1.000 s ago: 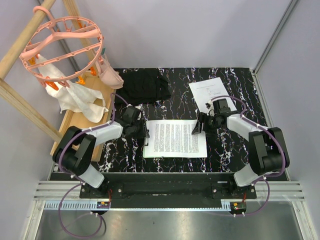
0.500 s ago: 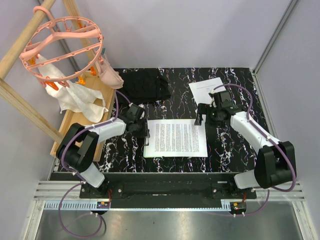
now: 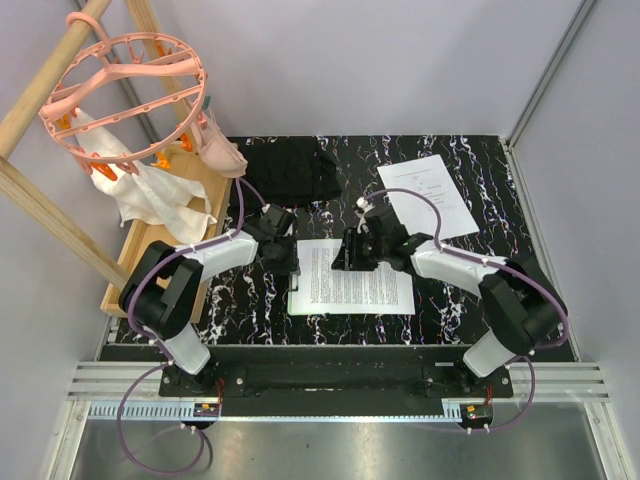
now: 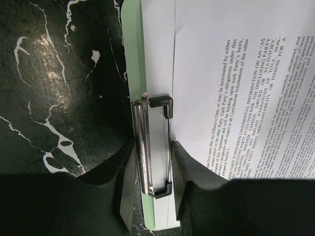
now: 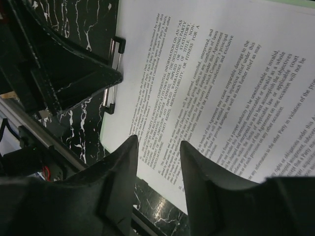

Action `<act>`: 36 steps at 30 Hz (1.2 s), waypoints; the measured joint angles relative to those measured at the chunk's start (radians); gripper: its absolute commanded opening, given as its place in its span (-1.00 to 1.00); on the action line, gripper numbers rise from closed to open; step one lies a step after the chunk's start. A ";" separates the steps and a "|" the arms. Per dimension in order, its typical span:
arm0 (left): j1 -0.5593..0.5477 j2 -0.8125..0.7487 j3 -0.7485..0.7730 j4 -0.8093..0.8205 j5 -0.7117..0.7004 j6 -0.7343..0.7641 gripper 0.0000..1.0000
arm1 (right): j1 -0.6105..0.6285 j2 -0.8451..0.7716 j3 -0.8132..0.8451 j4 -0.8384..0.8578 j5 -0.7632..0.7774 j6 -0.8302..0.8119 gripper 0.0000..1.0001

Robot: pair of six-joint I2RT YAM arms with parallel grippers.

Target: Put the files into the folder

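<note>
Two sheets show: one printed sheet lies on the light-green clipboard, a green strip bare along the clip edge. A second sheet sits close by at the back right, marbled tabletop showing between them. The left gripper pinches the metal clip; the right gripper hovers over the text, jaws apart, holding nothing.

Pink clip hanger, white rag, black fabric, marbled tabletop.

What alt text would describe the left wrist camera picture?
The robot's left hand grips the metal clip at the edge of a light-green clipboard, one dark finger on each side. A sheet of dense printed text lies on the clipboard, over a black marbled table.
</note>
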 measured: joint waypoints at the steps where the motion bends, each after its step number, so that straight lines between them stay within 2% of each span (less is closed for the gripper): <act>1: -0.001 0.002 0.004 -0.005 -0.002 0.000 -1.00 | 0.013 0.022 -0.003 0.022 0.010 0.011 -0.08; 9: -0.003 0.009 0.014 -0.017 -0.006 0.000 -1.00 | 0.055 0.075 -0.032 0.125 0.109 0.051 -0.03; 14: -0.003 0.006 0.008 -0.005 0.003 0.006 -1.00 | 0.059 0.179 -0.038 0.186 0.109 0.086 -0.03; 25: -0.001 -0.086 -0.138 0.176 0.009 0.014 -1.00 | 0.065 0.229 0.001 0.219 0.097 0.140 -0.03; 36: 0.000 -0.103 -0.167 0.217 0.012 0.017 -1.00 | 0.090 0.311 0.074 0.265 0.071 0.156 -0.04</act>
